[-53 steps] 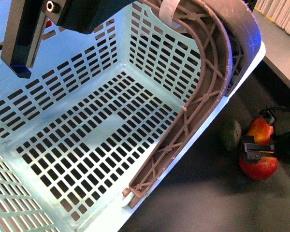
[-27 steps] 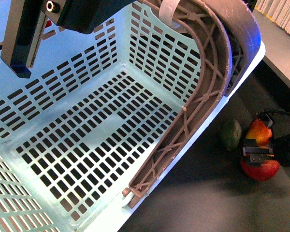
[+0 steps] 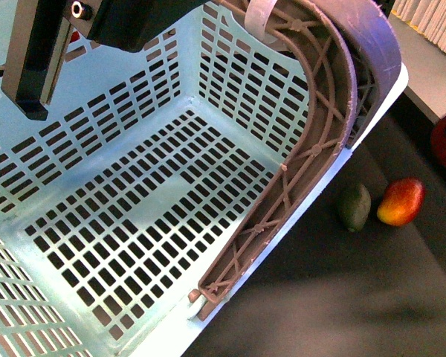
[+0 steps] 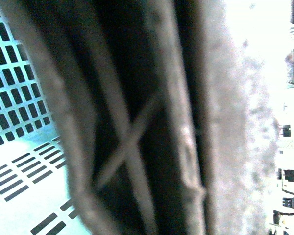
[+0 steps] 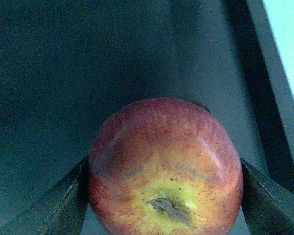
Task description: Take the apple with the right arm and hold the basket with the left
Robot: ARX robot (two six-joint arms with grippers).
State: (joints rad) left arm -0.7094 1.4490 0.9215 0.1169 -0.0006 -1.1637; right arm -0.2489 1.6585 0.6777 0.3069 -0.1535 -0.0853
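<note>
On the dark tabletop [image 3: 334, 297], left side: basket [image 3: 230, 82], pale mint, slotted walls and floor, tipped so that its inside faces the front camera. Nothing in it. The brown lattice handle [image 3: 323, 141] curves up along the basket's right rim, with a white tie [image 3: 259, 15] at the top.

Left arm [image 3: 37, 52]: dark, hangs over the basket's far left wall. The left wrist view is filled by the handle's lattice bars, close and blurred, with slotted basket wall beside them (no fingers show there, so I cannot tell whether that grip is spread or closed).

Right gripper [image 5: 164, 205]: pinching the apple [image 5: 164, 169], one dark finger [image 5: 54, 205] pressed to each flank, the stem dimple facing the camera. In the front view the apple shows only as a red curve toward the tabletop's far right edge. Whether it is clear of the surface I cannot tell.

Beside the basket's right rim, on the tabletop: a dark green oval fruit [image 3: 354, 206] and, just right of it, a red-and-yellow oval fruit [image 3: 401, 201], close together.
</note>
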